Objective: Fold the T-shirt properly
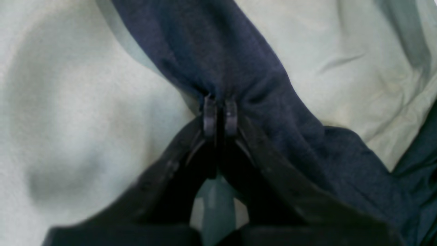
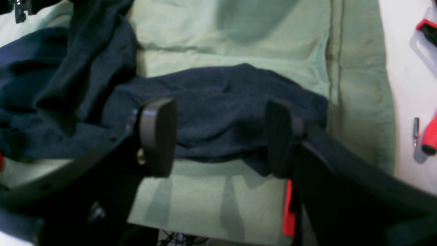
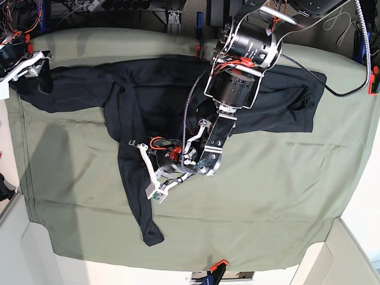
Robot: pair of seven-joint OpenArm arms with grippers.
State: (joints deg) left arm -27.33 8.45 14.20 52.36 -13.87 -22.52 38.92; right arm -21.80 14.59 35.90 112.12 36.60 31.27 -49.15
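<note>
One dark charcoal long-sleeved T-shirt of thin knit (image 3: 160, 95) lies spread across the 12 o'clock half of the olive-green cloth sheet (image 3: 267, 190) covering the tabletop; one sleeve trails toward 7 o'clock, the other reaches the sheet's 10 o'clock corner. My left pincer (image 1: 220, 116) has its jaws pressed together on a bunched strip of that shirt. My right pincer (image 2: 222, 136) gapes wide above a sleeve end, gripping nothing. Bare green sheet stretches broad from 3 to 6 o'clock. Two red-handled tools (image 2: 430, 136) lie past the sheet's edge.
</note>
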